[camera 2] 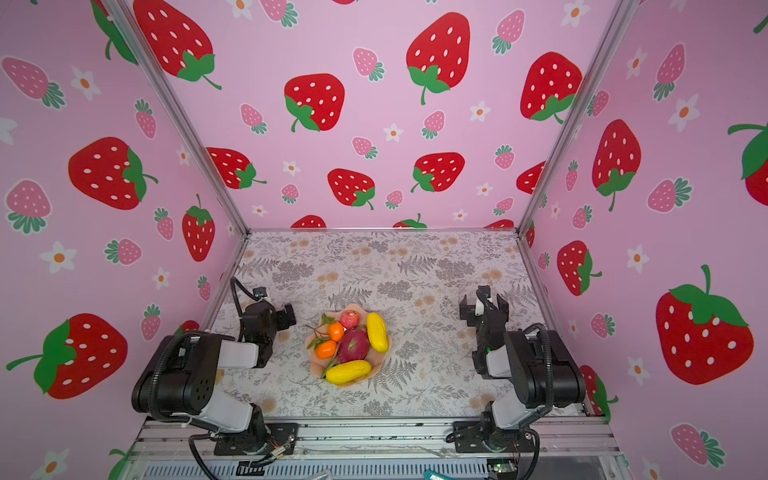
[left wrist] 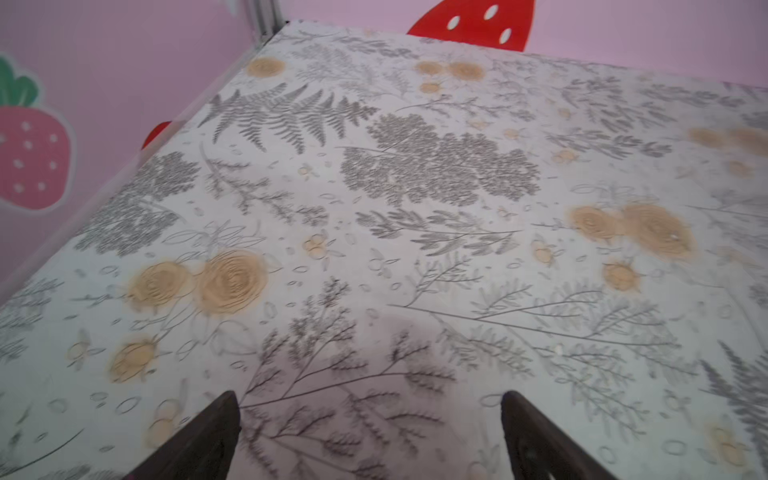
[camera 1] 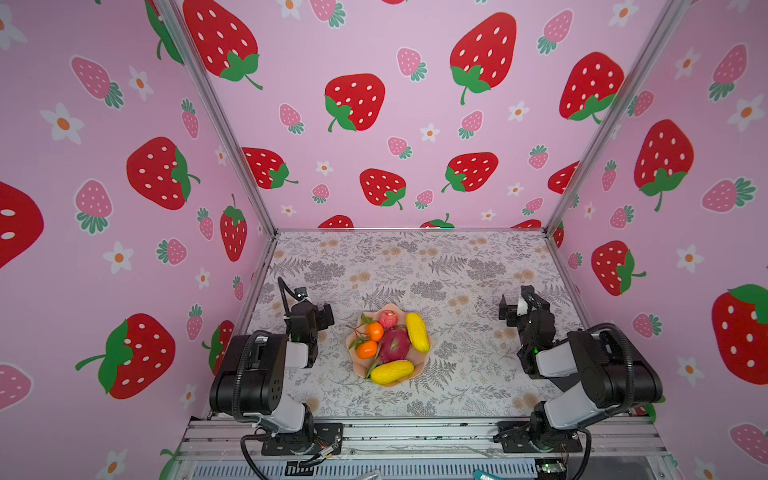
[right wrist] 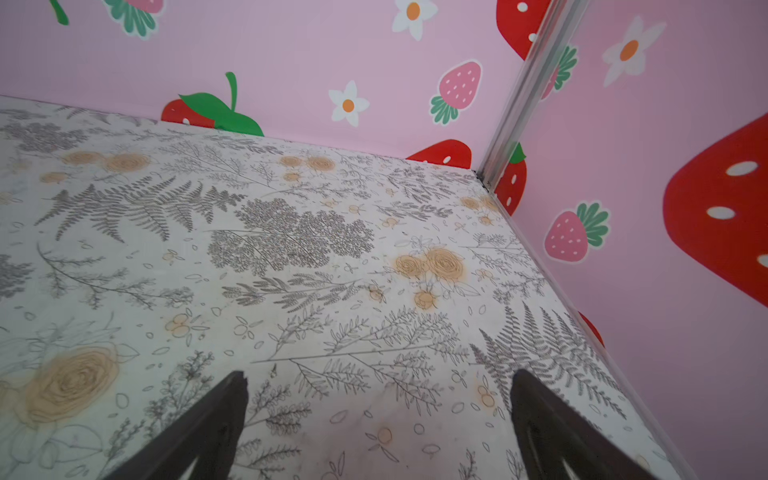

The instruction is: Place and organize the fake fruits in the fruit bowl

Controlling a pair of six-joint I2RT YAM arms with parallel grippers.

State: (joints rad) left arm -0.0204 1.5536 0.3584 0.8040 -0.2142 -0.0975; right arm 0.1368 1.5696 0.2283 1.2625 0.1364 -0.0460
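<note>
In both top views the fruit bowl (camera 1: 360,366) sits near the middle of the worktop (camera 1: 457,266), between the two arms. Every fake fruit lies inside it. The dragon fruit (camera 1: 394,345) is in the centre. One yellow oblong fruit (camera 1: 417,332) lies along the right rim, and the other yellow fruit (camera 1: 392,372) lies across the near edge. The two oranges (camera 1: 375,331) are at the left on their twig, and the red-pink round fruit (camera 1: 388,319) is at the back. The long fruits hug the rim, probably so the bulky dragon fruit can take the deep middle. No fruit lies loose on the worktop, so the task looks finished. The left gripper (camera 1: 325,316) and right gripper (camera 1: 514,306) sit well apart from the bowl, one on either side.

The left wrist view shows what the top views leave unclear. The left gripper (left wrist: 370,397) has its jaws spread wide over bare patterned worktop, with nothing between them. No bowl appears here.

The right wrist view shows the same for the right gripper (right wrist: 379,374): its jaws are wide apart and empty above bare worktop, and no fruit is in sight.
</note>
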